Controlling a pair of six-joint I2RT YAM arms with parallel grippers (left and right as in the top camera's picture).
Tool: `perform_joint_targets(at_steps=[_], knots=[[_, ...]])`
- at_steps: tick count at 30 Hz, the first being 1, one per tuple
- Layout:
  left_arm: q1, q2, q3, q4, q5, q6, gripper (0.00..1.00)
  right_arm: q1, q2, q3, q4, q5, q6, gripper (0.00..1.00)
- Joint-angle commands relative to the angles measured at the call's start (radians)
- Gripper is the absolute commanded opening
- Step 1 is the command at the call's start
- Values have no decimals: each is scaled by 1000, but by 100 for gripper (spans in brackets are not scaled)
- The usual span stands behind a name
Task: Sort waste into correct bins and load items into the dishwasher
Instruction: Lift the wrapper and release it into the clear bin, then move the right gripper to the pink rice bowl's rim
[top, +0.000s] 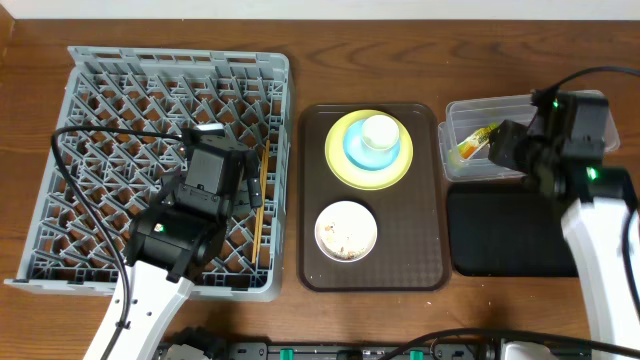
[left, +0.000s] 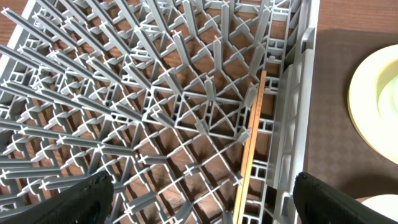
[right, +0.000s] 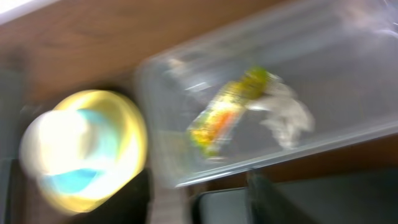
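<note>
Wooden table (top: 300, 40) bears grey dish rack (top: 110, 110); brown serving tray (top: 410, 250); clear tub (top: 465, 118); black tray (top: 500, 235).

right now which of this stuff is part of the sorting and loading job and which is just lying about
Job: dish rack, chopsticks, plate, blue bowl, white cup, white bowl, food scraps, wrapper, tissue, clear tub, black tray.
Just there: brown serving tray, wooden table.

**Camera layout: one overhead view, two wrist-mounted views.**
The overhead camera looks straight down on the whole desk (top: 400, 60). The left wrist camera hangs close over the grey dish rack (left: 155, 93) near its right wall, facing down. The right wrist camera, blurred, looks closely down into the clear tub (right: 348, 56). Both wrist views catch the yellow-green plate (left: 373, 93), which is also seen from overhead.
</note>
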Motion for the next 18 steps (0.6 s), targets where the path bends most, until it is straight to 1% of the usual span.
perform_joint_targets(at_steps=[1,2,5,8,11,14,18], knots=[[4,1,22,0,-13,-2,93,108,-91,11,-46,-108,-65,24],[4,1,22,0,-13,-2,93,127,-100,11,-54,-108,-71,20],[4,1,22,0,-13,-2,93,261,-120,11,-97,-107,-104,8],[4,1,22,0,-13,-2,93,393,-97,9,-137,-105,-123,2],[4,1,22,0,-13,-2,93,513,-46,5,-170,-71,-125,1],[4,1,22,0,-13,-2,93,618,31,-9,-163,-61,-125,2],[4,1,22,0,-13,-2,93,711,155,-10,-138,-32,-116,4]])
